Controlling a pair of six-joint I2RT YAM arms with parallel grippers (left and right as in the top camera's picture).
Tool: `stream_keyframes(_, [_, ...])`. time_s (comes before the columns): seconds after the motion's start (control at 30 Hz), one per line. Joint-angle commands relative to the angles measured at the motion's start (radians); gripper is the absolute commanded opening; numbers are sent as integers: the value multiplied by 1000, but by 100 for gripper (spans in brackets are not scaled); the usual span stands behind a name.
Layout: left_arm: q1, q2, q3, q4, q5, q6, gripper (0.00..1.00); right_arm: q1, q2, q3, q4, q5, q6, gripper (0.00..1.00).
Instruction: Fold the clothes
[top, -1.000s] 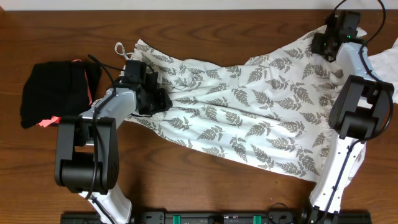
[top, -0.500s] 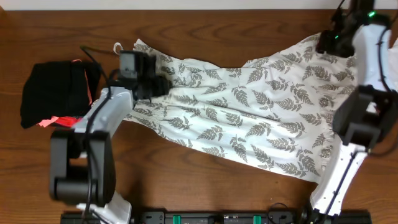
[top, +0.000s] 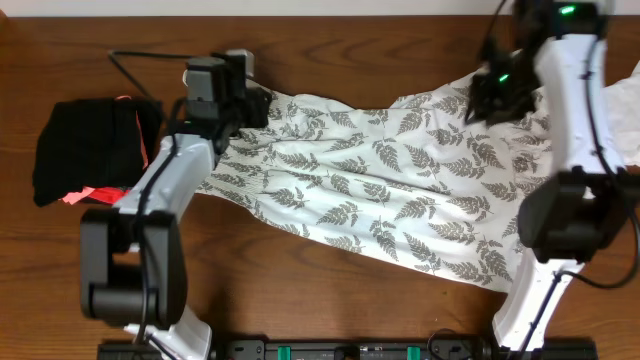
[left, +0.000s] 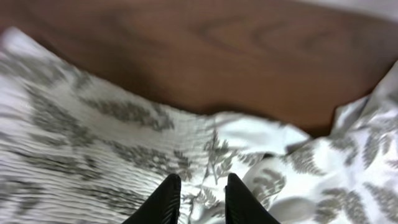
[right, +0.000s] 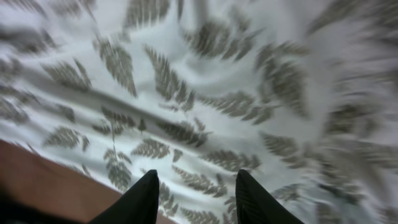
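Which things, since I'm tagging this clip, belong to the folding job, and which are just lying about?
Part of the job:
- fern-print dress
- left claw
- right claw

Just lying about:
- black bundle with pink trim, left of the dress
- plain white cloth, at the far right
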Motion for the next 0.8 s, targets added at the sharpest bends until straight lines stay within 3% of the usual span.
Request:
stream_keyframes(0.0, [-30,51,-3,24,5,33,25,45,14,-112,29,6,14,38])
stream_keyframes(0.47, [-92,200,-3,151,-10,85,22,143,14,-508,181,14,94,34])
stream_keyframes(0.77, [-92,314,-3,370,-68,84,15,175,14,-626,241,14,122,34])
